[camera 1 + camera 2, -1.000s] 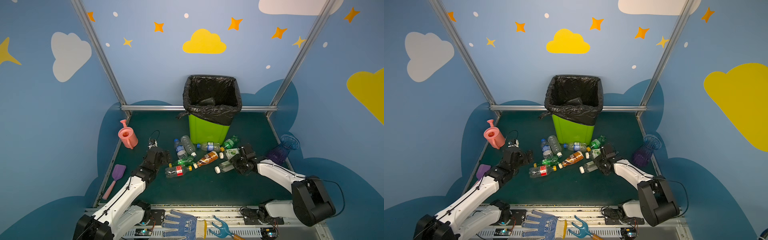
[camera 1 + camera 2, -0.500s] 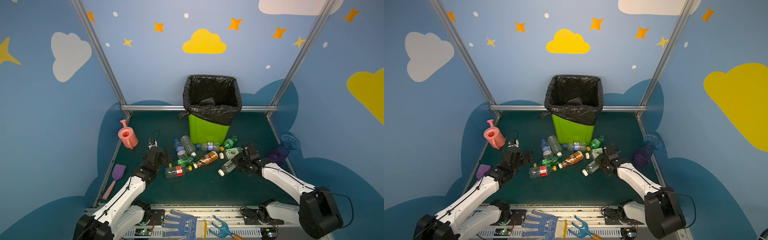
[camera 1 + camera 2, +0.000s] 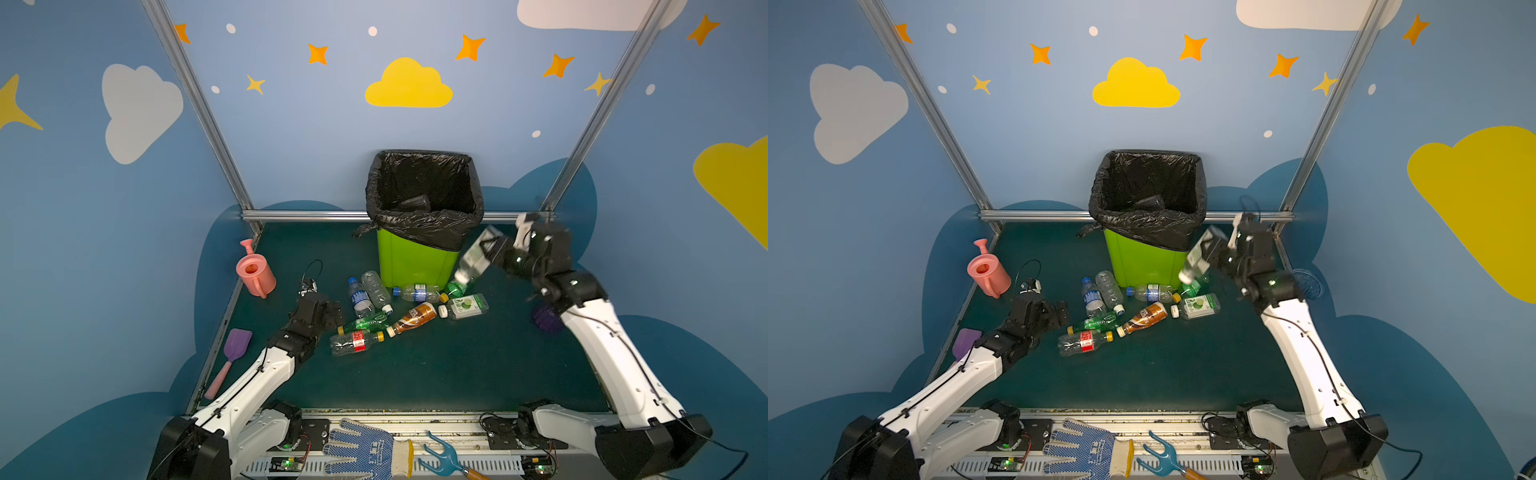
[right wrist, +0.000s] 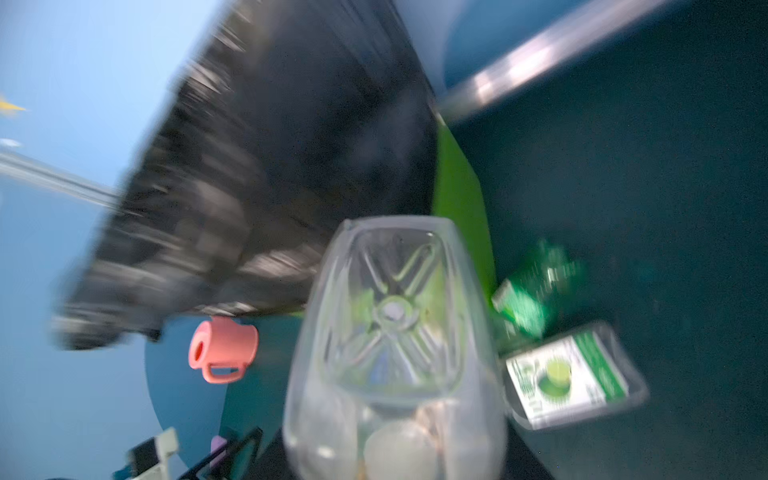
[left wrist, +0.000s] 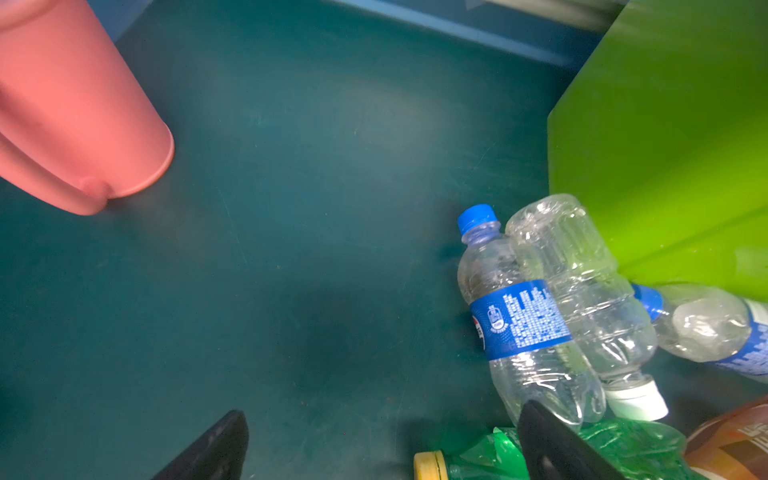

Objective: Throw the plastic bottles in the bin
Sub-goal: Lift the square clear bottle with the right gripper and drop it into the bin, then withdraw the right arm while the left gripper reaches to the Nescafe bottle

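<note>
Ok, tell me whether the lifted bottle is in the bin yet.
Out. The right gripper holds the clear bottle aloft beside the bin.

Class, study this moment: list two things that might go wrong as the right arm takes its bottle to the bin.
1. The clear bottle in the right claw hangs beside the bin, not over its opening; swinging across may knock the bin.
2. Held near its base, it might slip.

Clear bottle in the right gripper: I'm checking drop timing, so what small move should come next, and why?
Probably lift it a little higher and swing it toward the bin until it is over the opening, then release. The right gripper is shut on the clear bottle, which hangs tilted beside the bin's right wall, not above the mouth of the black bag.
</note>
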Available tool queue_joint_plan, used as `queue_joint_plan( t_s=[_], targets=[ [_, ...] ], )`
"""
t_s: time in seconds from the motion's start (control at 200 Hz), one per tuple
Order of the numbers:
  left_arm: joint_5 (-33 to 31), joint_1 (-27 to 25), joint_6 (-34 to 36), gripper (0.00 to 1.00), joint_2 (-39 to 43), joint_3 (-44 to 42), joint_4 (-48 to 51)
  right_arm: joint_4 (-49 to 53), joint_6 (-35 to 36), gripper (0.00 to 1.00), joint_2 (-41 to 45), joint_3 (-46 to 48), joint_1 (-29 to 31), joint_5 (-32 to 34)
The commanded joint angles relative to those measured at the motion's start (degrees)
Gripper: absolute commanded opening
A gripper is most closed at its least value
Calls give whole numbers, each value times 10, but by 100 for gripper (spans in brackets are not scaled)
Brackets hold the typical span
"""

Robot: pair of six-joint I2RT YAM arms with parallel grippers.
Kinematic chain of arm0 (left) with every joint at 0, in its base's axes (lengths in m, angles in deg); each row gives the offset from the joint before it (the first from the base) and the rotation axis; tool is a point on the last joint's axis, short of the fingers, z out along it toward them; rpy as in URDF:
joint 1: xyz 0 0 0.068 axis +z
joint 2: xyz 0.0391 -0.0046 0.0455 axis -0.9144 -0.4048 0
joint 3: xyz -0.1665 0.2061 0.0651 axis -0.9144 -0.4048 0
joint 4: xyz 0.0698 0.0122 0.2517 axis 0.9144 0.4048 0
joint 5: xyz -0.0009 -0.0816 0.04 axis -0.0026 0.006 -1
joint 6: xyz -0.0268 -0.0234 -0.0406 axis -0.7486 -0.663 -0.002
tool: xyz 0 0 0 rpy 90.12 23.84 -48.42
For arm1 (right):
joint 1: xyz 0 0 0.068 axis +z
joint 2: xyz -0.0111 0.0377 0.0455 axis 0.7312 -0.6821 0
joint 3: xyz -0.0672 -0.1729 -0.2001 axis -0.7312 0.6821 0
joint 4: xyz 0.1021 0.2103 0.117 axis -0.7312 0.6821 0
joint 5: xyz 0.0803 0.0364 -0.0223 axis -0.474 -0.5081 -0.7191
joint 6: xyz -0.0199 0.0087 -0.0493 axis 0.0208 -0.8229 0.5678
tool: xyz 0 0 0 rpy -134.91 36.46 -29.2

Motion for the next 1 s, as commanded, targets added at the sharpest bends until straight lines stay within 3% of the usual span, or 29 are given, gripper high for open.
queue_joint_plan(
  t_s=[0.0,0.065,0.175,0.355,0.431,0.526,0.601,0.656,0.716,0.776,0.876,0.996],
  targets=[
    [10,-5,5,100,-11,25,-14,86,166,44,-18,-171,-32,-4],
    [12,-10,8,100,-12,27,-18,29,155,44,-12,-209,-61,18],
    [13,-19,16,100,-15,30,-24,-97,71,43,-8,-201,-100,-13],
    [1,-40,26,100,-32,42,-16,-202,-42,39,-96,-202,-81,-82],
    [-8,-51,28,100,-36,44,-14,-167,-34,40,-179,-263,-44,-115],
    [-16,-59,34,100,-40,48,-7,-7,41,50,-313,-434,5,-179],
    [-23,-66,43,100,-40,55,6,142,115,74,-394,-599,31,-130],
    [-29,-74,55,100,-37,59,20,162,122,81,-402,-642,29,-111],
    [-43,-86,68,100,-32,62,33,121,119,88,-364,-617,28,-91],
    [-48,-97,82,100,-26,62,42,42,113,93,-301,-530,31,-68],
    [-38,-108,105,100,-27,66,54,-93,93,94,-193,-371,31,-51],
    [-11,-120,144,100,-50,91,86,-114,90,94,-137,-292,25,-35]
  ],
)
